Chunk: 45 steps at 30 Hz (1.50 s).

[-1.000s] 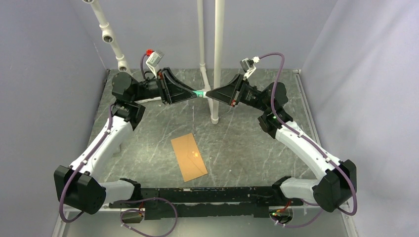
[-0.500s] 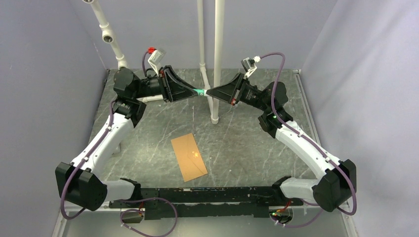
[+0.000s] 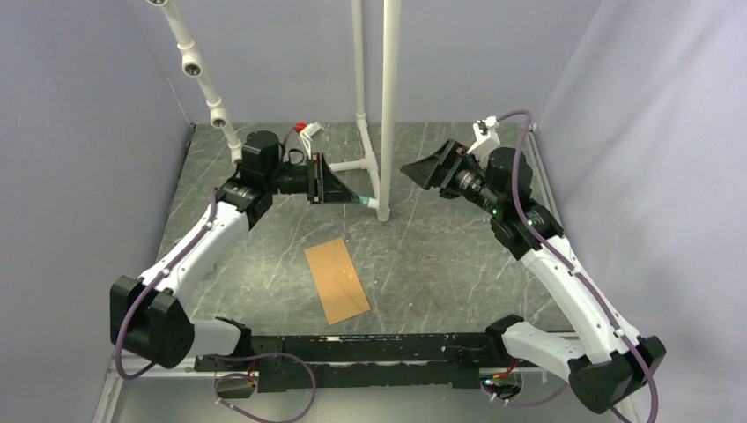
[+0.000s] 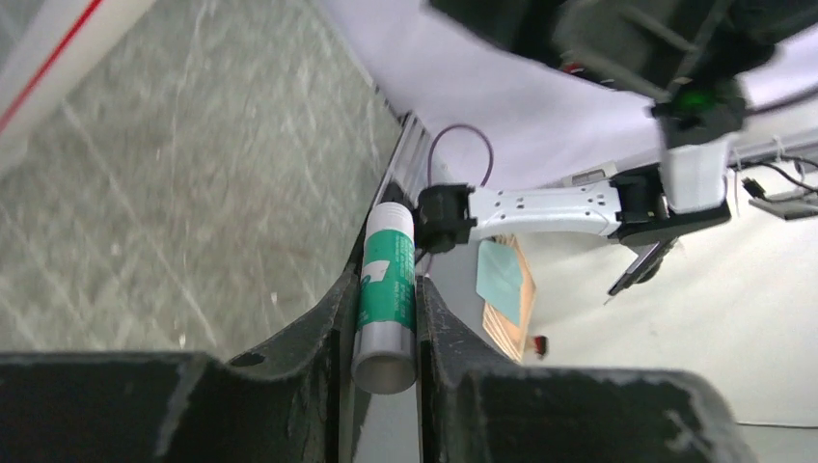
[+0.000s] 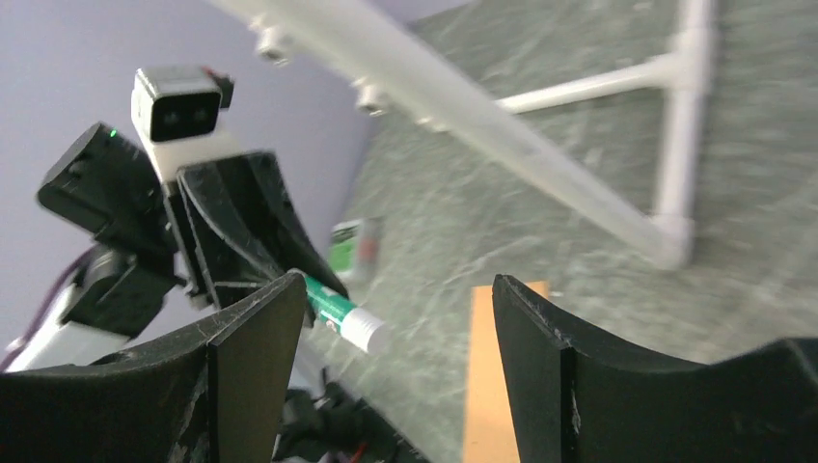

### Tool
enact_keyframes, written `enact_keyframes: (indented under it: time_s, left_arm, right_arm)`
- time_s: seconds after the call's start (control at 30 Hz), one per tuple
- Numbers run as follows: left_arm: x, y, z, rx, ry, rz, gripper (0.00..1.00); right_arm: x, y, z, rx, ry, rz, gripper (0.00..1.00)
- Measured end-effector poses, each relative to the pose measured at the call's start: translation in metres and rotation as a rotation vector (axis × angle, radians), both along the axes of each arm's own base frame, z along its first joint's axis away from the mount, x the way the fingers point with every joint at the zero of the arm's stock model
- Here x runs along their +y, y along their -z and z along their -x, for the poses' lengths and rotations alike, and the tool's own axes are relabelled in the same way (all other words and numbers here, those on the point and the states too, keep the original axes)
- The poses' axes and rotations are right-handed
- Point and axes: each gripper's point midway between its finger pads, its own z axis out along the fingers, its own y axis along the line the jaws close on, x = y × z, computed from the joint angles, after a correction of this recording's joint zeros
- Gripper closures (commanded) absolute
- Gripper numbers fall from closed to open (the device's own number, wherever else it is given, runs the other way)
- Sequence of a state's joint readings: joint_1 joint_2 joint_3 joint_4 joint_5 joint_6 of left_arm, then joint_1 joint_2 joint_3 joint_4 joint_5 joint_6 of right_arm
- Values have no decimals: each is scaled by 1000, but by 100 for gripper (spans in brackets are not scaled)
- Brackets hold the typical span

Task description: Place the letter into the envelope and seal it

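While the orange-brown kraft paper envelope point(image 3: 336, 280) is lying flat on the grey marbled table point(image 3: 423, 256), near the arm bases and roughly midway between them, both arms are working up in the air well behind it. Left gripper point(image 3: 352, 196) is pinching a green-and-white glue stick point(image 4: 386, 289) with a silver end. Its fingers are pressing against both sides of the barrel, and the stick is pointing out toward the right arm. Right gripper point(image 5: 397, 289) is standing with its fingers spread wide, holding nothing, facing the stick's white end but apart from it.

Letter: no pale pinkish sheet is showing anywhere on the table, so I am judging it is sitting inside the envelope; cannot confirm from these views. Flap: cannot tell whether it is lying open or folded over.

Progress, as judged: insertion is looking done; sealing is looking not yet done. Cannot tell whether the stick's cap is on or off. Remaining, as I am reading it: bringing the stick down to the envelope, gluing the flap, folding it and pressing it closed. Neither gripper is touching the envelope.
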<state>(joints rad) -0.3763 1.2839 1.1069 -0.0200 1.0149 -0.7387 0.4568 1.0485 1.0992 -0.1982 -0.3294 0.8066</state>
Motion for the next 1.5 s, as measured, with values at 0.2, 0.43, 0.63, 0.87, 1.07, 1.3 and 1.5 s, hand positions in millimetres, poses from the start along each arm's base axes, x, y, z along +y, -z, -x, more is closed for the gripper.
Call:
enact_keyframes:
  time_s: [0.2, 0.43, 0.63, 0.87, 1.07, 1.3, 1.5]
  left_arm:
    - [-2, 88, -11, 330, -9, -173, 98]
    - [-4, 202, -30, 695, -46, -356, 97]
    - [-17, 228, -70, 750, -99, -388, 81]
    - [-24, 247, -89, 785, -104, -404, 74]
    - [-22, 266, -85, 852, -120, -450, 54]
    - [-21, 267, -94, 836, -169, -490, 44]
    - [-13, 272, -94, 843, -226, -555, 40]
  right_arm:
    - [-45, 23, -5, 48, 222, 121, 31]
    - [-58, 59, -7, 138, 295, 183, 35]
    - [-56, 75, -7, 178, 291, 195, 36]
    - [-62, 85, -5, 193, 299, 246, 36]
    - [-65, 85, -6, 188, 310, 269, 37]
    - [-67, 84, -9, 201, 324, 286, 36]
    - [-72, 91, -5, 221, 324, 320, 31]
